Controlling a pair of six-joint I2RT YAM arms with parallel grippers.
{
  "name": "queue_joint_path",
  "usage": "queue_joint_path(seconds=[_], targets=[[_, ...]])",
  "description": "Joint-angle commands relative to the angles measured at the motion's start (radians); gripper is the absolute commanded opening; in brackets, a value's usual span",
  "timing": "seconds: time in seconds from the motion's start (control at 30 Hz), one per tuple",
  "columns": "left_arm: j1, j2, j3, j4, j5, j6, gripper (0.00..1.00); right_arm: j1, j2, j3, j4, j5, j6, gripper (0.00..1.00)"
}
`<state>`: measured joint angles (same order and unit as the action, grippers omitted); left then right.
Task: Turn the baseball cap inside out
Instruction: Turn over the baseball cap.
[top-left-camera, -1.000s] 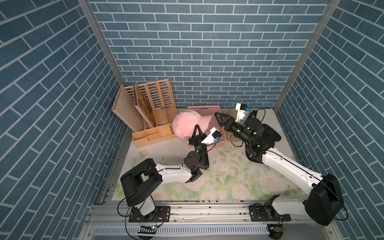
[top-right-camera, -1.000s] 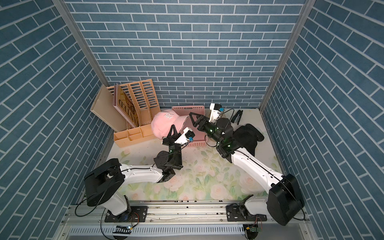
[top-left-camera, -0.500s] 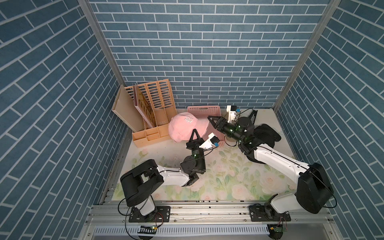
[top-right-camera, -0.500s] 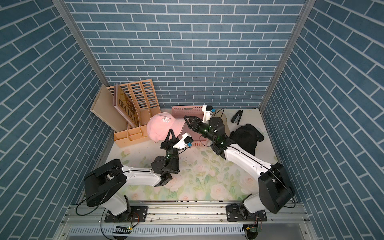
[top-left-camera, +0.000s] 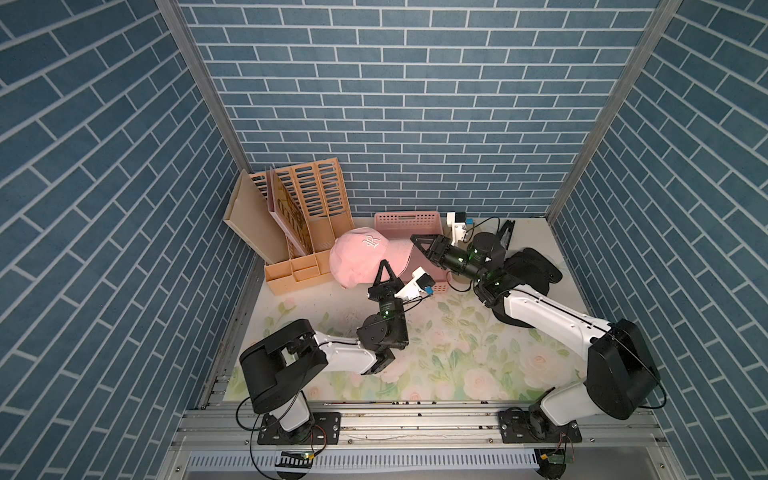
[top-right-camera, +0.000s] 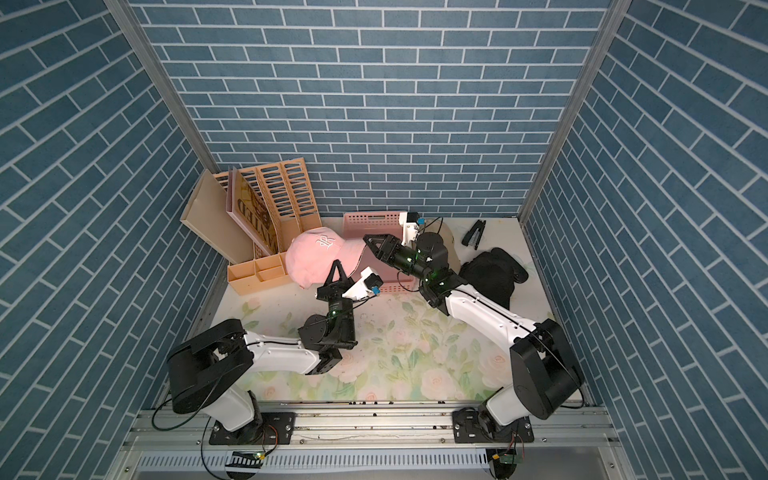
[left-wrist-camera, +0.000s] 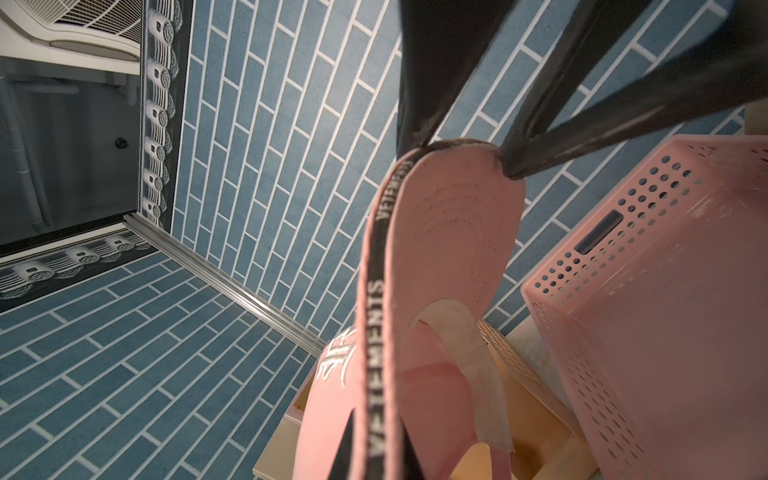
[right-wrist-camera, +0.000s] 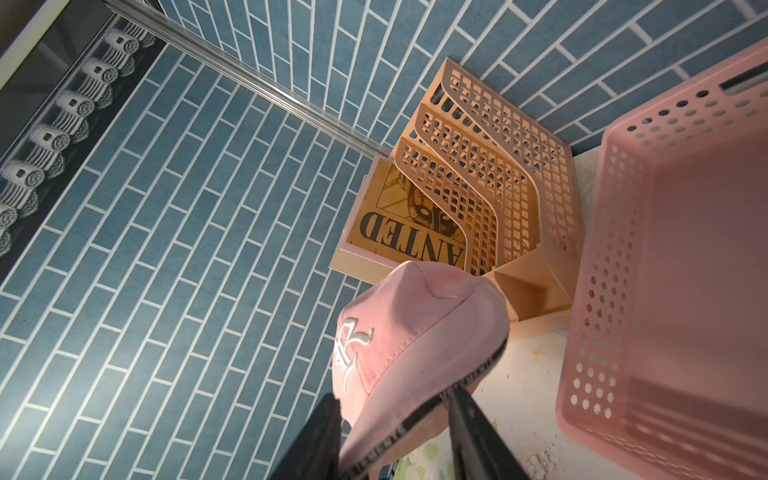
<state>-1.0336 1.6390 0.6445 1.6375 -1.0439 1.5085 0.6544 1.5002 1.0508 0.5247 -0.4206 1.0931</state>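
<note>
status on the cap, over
Both on the cap: left gripper shut on its edge, right gripper open around the brim. Held up, logo side out, not yet turned. Pink basket and file rack close by.

Pink cap (top-left-camera: 360, 258) (black-edged brim (left-wrist-camera: 451, 216)), blue brick walls (top-left-camera: 374, 83).
</note>
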Motion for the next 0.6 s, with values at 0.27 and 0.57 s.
queue_joint_path(seconds=[0.27,0.57], targets=[[-0.037,0.031,0.001,0.063,0.161,0.024,0.0,0.085,0.055,0.021,-0.026,-0.163,-0.001,0.45],[-0.051,-0.022,-0.014,0.005,0.127,-0.043,0.0,0.096,0.058,-0.003,-0.002,-0.154,0.002,0.0]])
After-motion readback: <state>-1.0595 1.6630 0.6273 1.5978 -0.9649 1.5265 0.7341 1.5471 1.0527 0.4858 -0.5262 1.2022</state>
